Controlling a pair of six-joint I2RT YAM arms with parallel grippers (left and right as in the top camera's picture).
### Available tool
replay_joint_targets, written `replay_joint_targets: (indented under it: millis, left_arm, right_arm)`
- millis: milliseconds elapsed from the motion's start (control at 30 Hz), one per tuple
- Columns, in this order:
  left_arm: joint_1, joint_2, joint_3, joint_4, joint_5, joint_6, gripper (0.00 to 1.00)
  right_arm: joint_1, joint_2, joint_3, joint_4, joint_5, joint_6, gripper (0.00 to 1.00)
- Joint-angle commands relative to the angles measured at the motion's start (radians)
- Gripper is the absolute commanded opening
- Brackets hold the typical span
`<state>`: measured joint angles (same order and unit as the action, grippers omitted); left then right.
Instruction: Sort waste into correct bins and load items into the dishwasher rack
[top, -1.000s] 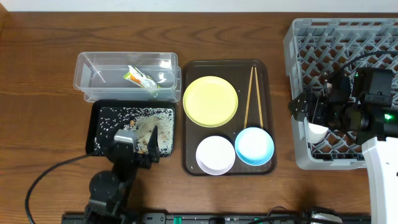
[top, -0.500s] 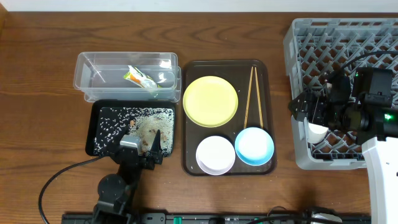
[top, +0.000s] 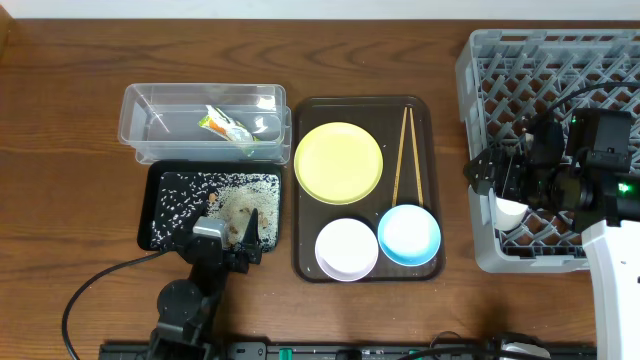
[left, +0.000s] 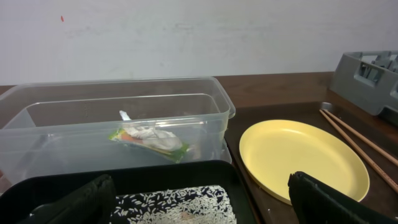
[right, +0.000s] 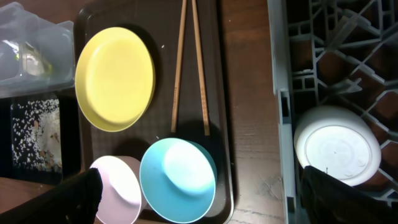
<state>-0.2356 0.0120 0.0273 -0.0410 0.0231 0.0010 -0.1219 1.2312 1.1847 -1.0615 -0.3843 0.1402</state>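
Note:
The green-and-orange wrapper (top: 226, 126) lies in the clear tub (top: 140, 125); it also shows in the left wrist view (left: 149, 138). White rice crumbs and brown scraps (top: 215, 195) lie in the black tray (top: 150, 215). My left gripper (top: 240, 238) is open and empty over the black tray's front edge (left: 199, 208). The yellow plate (top: 338, 161), chopsticks (top: 405, 155), white bowl (top: 346, 248) and light-blue bowl (top: 409, 233) sit on the brown serving tray. The small white cup (right: 336, 146) sits upside down in the grey rack (top: 560, 60). My right gripper (right: 205, 199) is open at the rack's left edge.
The dark brown serving tray (top: 305, 200) lies between the bins and the rack. A black cable (top: 90, 290) runs from the left arm across the front left of the table. The right arm's body covers the rack's front part.
My left gripper has come down slightly. The right arm and all objects have not moved.

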Motion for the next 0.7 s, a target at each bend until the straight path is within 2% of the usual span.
replay_joint_targets:
  millis: [0, 233, 367, 467, 533, 667]
  left_arm:
    - [0.006, -0.006, -0.023, -0.028, -0.009, 0.01, 0.9]
    - [0.006, -0.006, -0.023, -0.028, -0.009, 0.01, 0.91]
    - [0.006, -0.006, -0.023, -0.028, -0.009, 0.01, 0.91]
    - [0.006, -0.006, -0.023, -0.028, -0.009, 0.01, 0.91]
    - [0.006, -0.006, -0.023, -0.028, -0.009, 0.01, 0.91]
    - [0.006, -0.006, -0.023, -0.028, -0.009, 0.01, 0.91]
  right_arm:
    - [0.005, -0.003, 0.011, -0.001, 0.003, -0.014, 0.99]
    - [0.005, -0.003, 0.011, -0.001, -0.002, -0.012, 0.99]
    - [0.005, -0.003, 0.011, 0.014, -0.016, 0.069, 0.99]
    - [0.006, -0.003, 0.011, 0.098, -0.026, 0.132, 0.99]
    - [0.022, -0.001, 0.011, 0.106, -0.092, 0.142, 0.99]
    - [0.154, 0.0, 0.0, 0.064, -0.094, 0.093, 0.89]
